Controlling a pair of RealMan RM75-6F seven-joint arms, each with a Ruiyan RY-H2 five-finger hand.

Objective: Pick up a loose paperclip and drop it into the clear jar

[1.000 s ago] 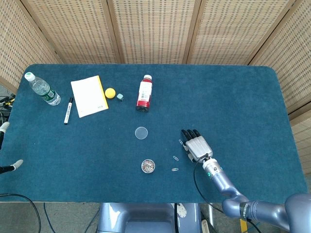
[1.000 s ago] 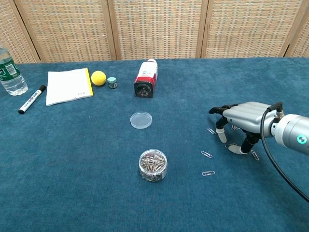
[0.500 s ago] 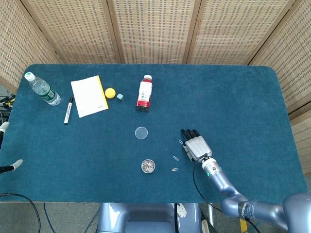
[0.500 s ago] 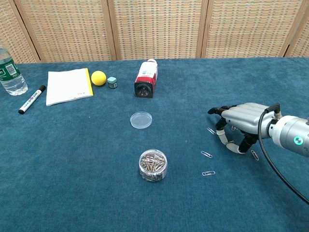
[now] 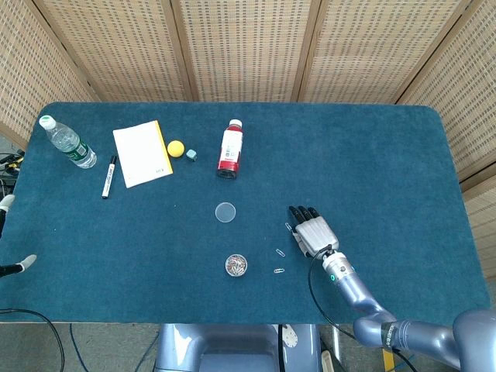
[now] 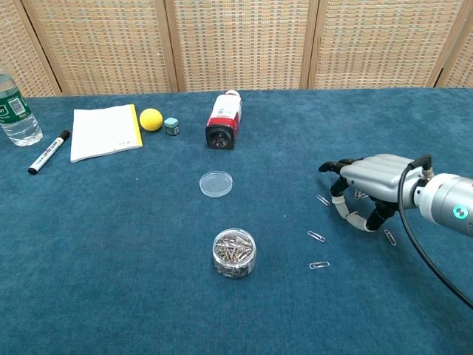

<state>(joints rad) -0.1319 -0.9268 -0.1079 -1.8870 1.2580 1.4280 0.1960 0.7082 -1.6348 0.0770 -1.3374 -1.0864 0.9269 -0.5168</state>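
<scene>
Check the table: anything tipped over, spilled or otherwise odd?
The red-labelled bottle lies on its side, not upright. Loose paperclips are scattered near the right hand, outside the clear jar, whose lid lies separately on the cloth. Nothing looks damaged.

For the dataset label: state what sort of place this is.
Probably a robot lab or data-collection bench, not a home or office. A blue felt-covered table is fenced by woven screen panels, with staged odds and ends such as a notepad and a jar of paperclips, and cables trailing at the front edge.
</scene>
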